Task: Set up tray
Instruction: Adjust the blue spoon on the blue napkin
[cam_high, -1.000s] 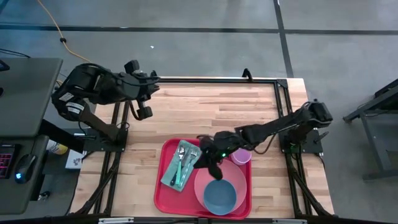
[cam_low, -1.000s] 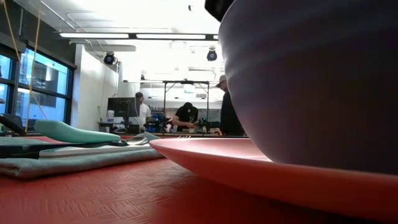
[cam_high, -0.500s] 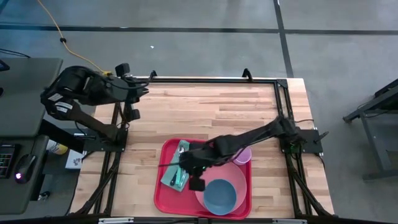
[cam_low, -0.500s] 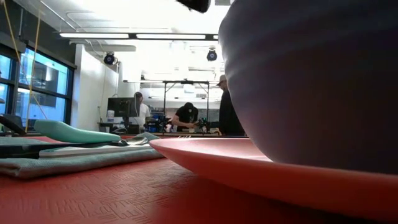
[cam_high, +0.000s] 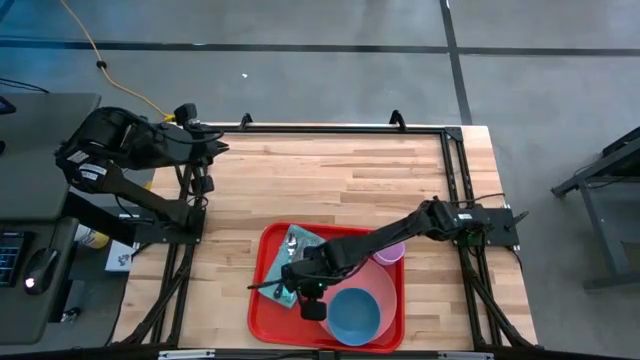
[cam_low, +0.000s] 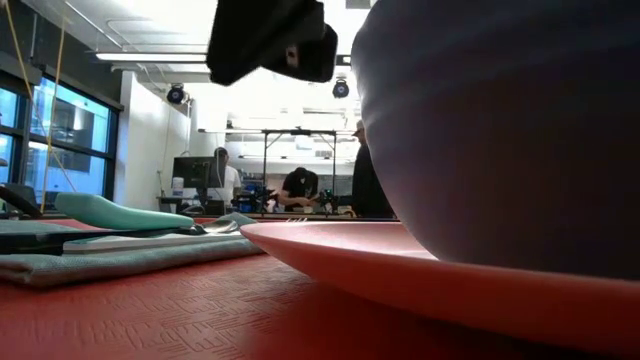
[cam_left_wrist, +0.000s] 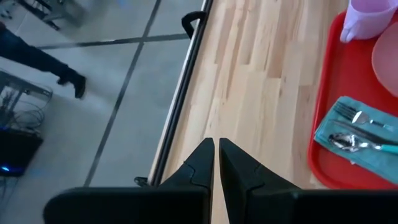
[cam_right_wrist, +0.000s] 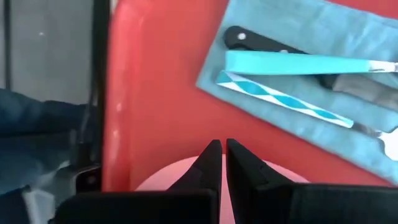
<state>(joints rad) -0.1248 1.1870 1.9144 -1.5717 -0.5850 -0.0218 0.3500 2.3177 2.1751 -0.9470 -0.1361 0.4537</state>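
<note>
Reaching farther across since the earlier frame, the right gripper (cam_high: 312, 298) hovers shut and empty over the red tray (cam_high: 262, 302) at the table's near edge; the left gripper (cam_high: 205, 172), nearly closed and empty, has drawn back. The right gripper has come lower and is still moving.

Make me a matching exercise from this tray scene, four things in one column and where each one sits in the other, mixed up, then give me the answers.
Things
1. blue bowl
2. lilac cup
3. cutlery
4. left gripper

Places
A. on the teal napkin at the left of the red tray
B. on the tray beside the pink plate's far right edge
C. on the pink plate
D. off the tray, over the table's far left corner

Pairs: 1-C, 2-B, 3-A, 4-D
</note>
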